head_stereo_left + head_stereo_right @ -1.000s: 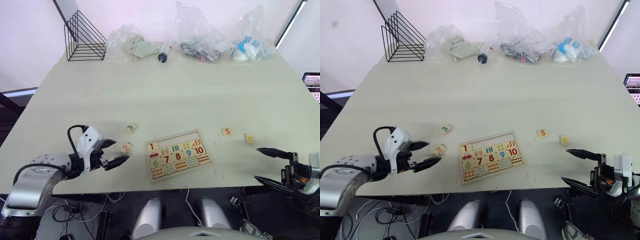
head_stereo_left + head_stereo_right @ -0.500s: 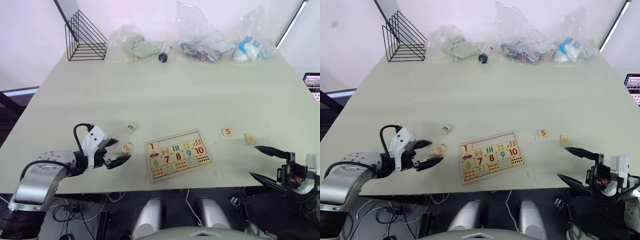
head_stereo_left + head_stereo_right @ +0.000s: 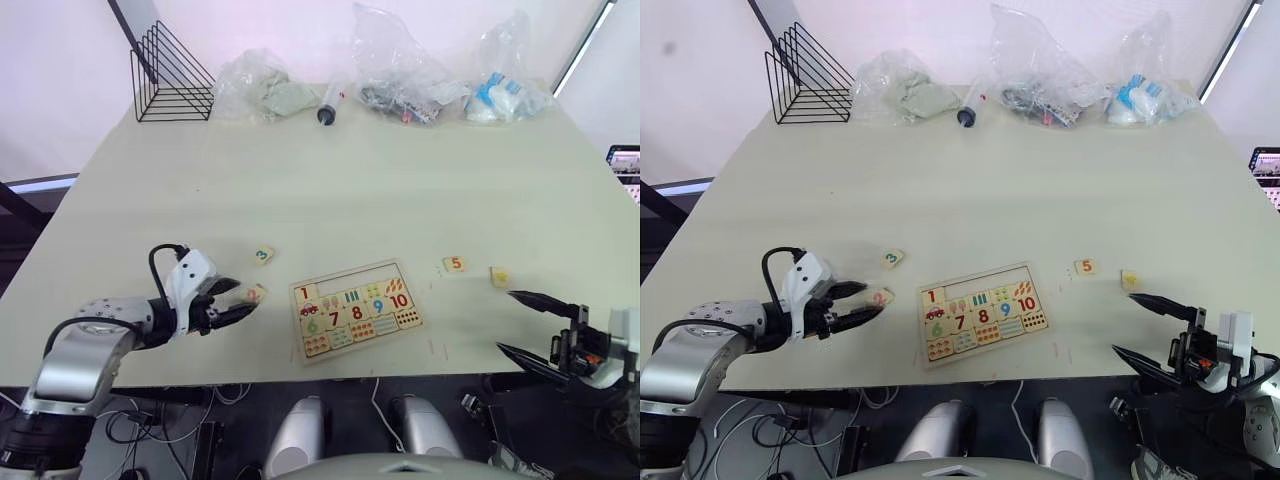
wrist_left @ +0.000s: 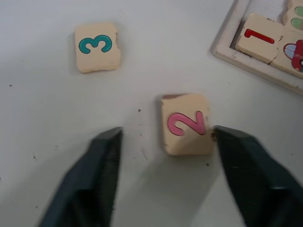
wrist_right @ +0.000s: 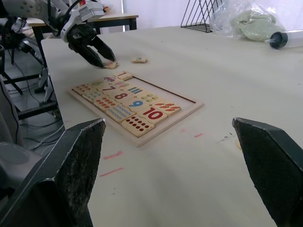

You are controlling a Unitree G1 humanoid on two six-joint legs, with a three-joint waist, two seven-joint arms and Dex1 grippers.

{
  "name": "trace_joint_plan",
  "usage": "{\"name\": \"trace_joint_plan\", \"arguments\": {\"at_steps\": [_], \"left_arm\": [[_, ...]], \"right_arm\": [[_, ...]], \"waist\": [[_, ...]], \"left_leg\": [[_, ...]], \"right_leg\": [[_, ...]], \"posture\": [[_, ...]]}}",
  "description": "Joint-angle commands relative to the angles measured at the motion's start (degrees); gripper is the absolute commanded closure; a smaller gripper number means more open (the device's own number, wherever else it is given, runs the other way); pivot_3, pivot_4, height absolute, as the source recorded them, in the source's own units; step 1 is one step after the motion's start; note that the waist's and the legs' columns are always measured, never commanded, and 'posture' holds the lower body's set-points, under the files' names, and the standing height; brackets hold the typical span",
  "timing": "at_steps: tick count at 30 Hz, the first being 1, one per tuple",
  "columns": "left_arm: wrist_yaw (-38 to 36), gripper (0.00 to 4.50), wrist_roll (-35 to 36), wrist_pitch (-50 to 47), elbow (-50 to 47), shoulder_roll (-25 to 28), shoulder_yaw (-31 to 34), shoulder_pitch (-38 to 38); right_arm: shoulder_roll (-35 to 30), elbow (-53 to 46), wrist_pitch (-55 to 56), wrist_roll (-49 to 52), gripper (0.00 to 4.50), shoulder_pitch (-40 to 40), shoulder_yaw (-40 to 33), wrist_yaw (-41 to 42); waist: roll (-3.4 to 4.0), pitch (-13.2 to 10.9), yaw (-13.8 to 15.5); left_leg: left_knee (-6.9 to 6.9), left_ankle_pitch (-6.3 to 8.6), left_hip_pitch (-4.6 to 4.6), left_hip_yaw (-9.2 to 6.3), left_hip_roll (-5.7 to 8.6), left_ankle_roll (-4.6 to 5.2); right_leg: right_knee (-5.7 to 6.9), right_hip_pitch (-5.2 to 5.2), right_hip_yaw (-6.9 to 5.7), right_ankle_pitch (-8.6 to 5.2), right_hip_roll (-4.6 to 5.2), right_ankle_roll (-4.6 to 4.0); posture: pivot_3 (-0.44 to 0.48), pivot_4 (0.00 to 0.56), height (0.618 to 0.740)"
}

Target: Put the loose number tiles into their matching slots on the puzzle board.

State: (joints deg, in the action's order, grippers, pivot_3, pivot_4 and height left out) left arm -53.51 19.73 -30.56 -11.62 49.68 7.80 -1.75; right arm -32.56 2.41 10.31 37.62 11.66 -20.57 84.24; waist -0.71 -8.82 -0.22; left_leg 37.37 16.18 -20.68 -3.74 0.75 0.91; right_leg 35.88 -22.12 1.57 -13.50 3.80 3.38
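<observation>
The puzzle board [image 3: 345, 271] lies near the table's front edge, with the red 1 tile [image 3: 303, 293] seated at the left end of its top row. The other slots [image 3: 355, 279] of that row are bare. The pink 2 tile [image 4: 185, 124] lies flat just left of the board. My left gripper [image 3: 238, 300] is open and straddles it, one finger at the tile's edge and the other apart. The green 3 tile [image 3: 262, 255] lies behind the gripper. The orange 5 tile [image 3: 455, 264] and a yellow tile [image 3: 499, 276] lie right of the board. My right gripper [image 3: 510, 322] hangs open off the front right edge.
A black wire rack [image 3: 170, 75] stands at the back left. Along the back edge lie three plastic bags [image 3: 405, 70] and a syringe-like tube [image 3: 328, 103]. A screen [image 3: 625, 165] shows beyond the table's right edge.
My left gripper has begun to close, its fingers either side of the 2 tile. The right gripper has hardly moved.
</observation>
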Motion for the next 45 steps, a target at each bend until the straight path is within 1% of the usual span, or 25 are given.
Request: {"name": "trace_joint_plan", "arguments": {"at_steps": [1, 2, 7, 11, 14, 18, 21, 24, 30, 33, 38, 40, 43, 45], "left_arm": [[-1.4, 3.34, 0.6, 1.3, 0.2, -0.8, -0.8, 0.1], [-1.6, 3.58, 0.5, 2.0, 0.3, -0.9, -0.8, 0.1], [-3.6, 3.58, -0.1, 4.6, 1.2, -0.2, -0.2, -0.9], [-7.2, 3.58, 0.2, 6.9, 0.7, 2.3, 0.3, 0.2], [-10.3, 3.58, 2.4, 5.6, -1.5, 3.9, 0.5, 1.2], [-13.9, 3.58, 3.5, 2.7, -3.4, 7.3, -1.1, 5.4], [-14.9, 3.58, 2.9, 0.8, -5.5, 8.9, -3.9, 10.0], [-14.5, 3.58, 4.1, -3.1, -7.7, 8.6, -6.3, 14.8], [-13.7, 3.58, 3.5, -10.3, -10.9, 7.7, -13.3, 23.8], [-12.9, 3.58, 1.6, -12.7, -10.8, 7.3, -17.3, 28.0], [-12.3, 3.58, -0.2, -15.9, -11.7, 6.5, -22.2, 32.6], [-12.2, 3.58, -2.0, -16.6, -12.0, 6.5, -24.8, 34.3], [-11.8, 3.58, -4.7, -21.4, -12.4, 7.2, -29.5, 37.7], [-10.5, 3.58, -5.2, -24.5, -12.9, 5.8, -31.0, 39.8]], "right_arm": [[-0.4, -2.2, 0.4, 0.2, 0.0, -0.1, 0.0, -0.7], [-0.4, -2.5, 0.3, 0.2, 0.0, -0.1, 0.0, -0.9], [-0.4, -3.2, 0.0, 0.2, 0.0, 0.3, 0.3, -1.4], [-0.5, -3.4, -0.1, 0.2, 0.0, 0.2, 0.4, -1.7], [-0.4, -3.7, -0.1, 0.2, 0.0, 0.3, 0.4, -1.9], [-0.4, -3.8, 0.0, 0.3, 0.0, 0.3, 0.3, -2.1], [0.3, -4.6, 0.1, 0.7, 0.0, 0.8, 0.3, -3.0], [0.8, -5.1, 0.1, 0.9, 0.0, 1.2, 0.2, -3.7], [1.0, -5.7, 0.2, 0.5, 0.0, 1.0, 1.0, -4.7], [1.0, -5.5, 0.3, 0.3, 0.0, 0.2, 1.6, -5.1], [1.0, -4.9, 0.3, 0.2, 0.0, -1.0, 2.2, -5.0], [0.9, -4.2, 0.4, 0.2, 0.0, -1.8, 2.4, -4.6], [0.9, -3.3, 0.6, 0.1, 0.0, -2.8, 2.8, -4.3], [1.1, -2.9, 0.7, 0.0, 0.0, -3.1, 2.9, -4.1]], "waist": [[0.0, 0.0, 0.0], [0.0, 0.0, 0.0], [0.0, 0.0, 0.0], [-0.01, 0.0, 0.0], [-0.01, 0.0, 0.0], [-0.03, 0.0, 0.1], [0.01, -0.1, -0.2], [-0.05, -0.1, -0.1], [-0.07, -0.1, -0.4], [-0.09, -0.1, -0.5], [-0.11, -0.1, -0.5], [-0.14, -0.2, -0.5], [-0.14, -0.2, -0.4], [-0.18, -0.2, -0.4]], "left_leg": [[0.0, 0.0, 0.0, 0.0, 0.0, 0.0], [0.0, 0.0, 0.0, 0.0, 0.0, 0.0], [0.0, 0.0, 0.0, 0.0, 0.0, 0.0], [0.0, 0.0, -0.01, 0.0, 0.0, 0.0], [0.0, 0.0, -0.02, -0.01, 0.0, 0.0], [0.0, 0.0, -0.04, -0.02, 0.0, 0.0], [-0.01, 0.0, -0.02, 0.01, 0.0, 0.0], [-0.01, 0.0, -0.05, -0.05, 0.01, 0.0], [0.0, -0.01, -0.04, 0.0, 0.04, 0.01], [0.02, -0.01, -0.03, 0.02, 0.06, 0.01], [0.02, -0.01, -0.03, 0.04, 0.08, 0.01], [0.02, -0.01, -0.04, 0.04, 0.09, 0.01], [0.03, -0.01, -0.05, 0.06, 0.09, 0.01], [0.04, -0.01, -0.05, 0.06, 0.1, 0.01]], "right_leg": [[0.0, 0.0, 0.0, 0.0, 0.0, 0.0], [0.0, 0.0, 0.0, 0.0, 0.0, 0.0], [0.0, 0.0, 0.0, -0.01, 0.0, -0.01], [0.0, 0.0, -0.01, -0.01, 0.01, -0.02], [0.0, -0.01, -0.01, -0.04, -0.01, -0.06], [0.0, -0.01, -0.04, -0.04, -0.02, -0.06], [-0.01, -0.01, -0.02, -0.01, -0.09, 0.0], [-0.01, -0.01, -0.08, 0.07, -0.13, 0.13], [0.0, -0.01, -0.04, 0.09, -0.19, 0.19], [0.01, 0.0, -0.03, 0.09, -0.21, 0.2], [0.01, 0.0, -0.04, 0.09, -0.27, 0.2], [0.01, 0.0, -0.04, 0.09, -0.27, 0.2], [0.01, 0.0, -0.05, 0.09, -0.29, 0.2], [0.01, 0.01, -0.06, 0.09, -0.3, 0.2]], "posture": [[0.0, 0.15, 0.74], [0.0, 0.15, 0.74], [0.0, 0.15, 0.74], [0.0, 0.15, 0.74], [0.0, 0.15, 0.74], [0.0, 0.15, 0.74], [0.0, 0.15, 0.74], [0.0, 0.15, 0.74], [0.0, 0.15, 0.74], [0.0, 0.15, 0.74], [0.0, 0.15, 0.74], [0.0, 0.15, 0.74], [0.0, 0.15, 0.74], [0.0, 0.15, 0.74]]}}
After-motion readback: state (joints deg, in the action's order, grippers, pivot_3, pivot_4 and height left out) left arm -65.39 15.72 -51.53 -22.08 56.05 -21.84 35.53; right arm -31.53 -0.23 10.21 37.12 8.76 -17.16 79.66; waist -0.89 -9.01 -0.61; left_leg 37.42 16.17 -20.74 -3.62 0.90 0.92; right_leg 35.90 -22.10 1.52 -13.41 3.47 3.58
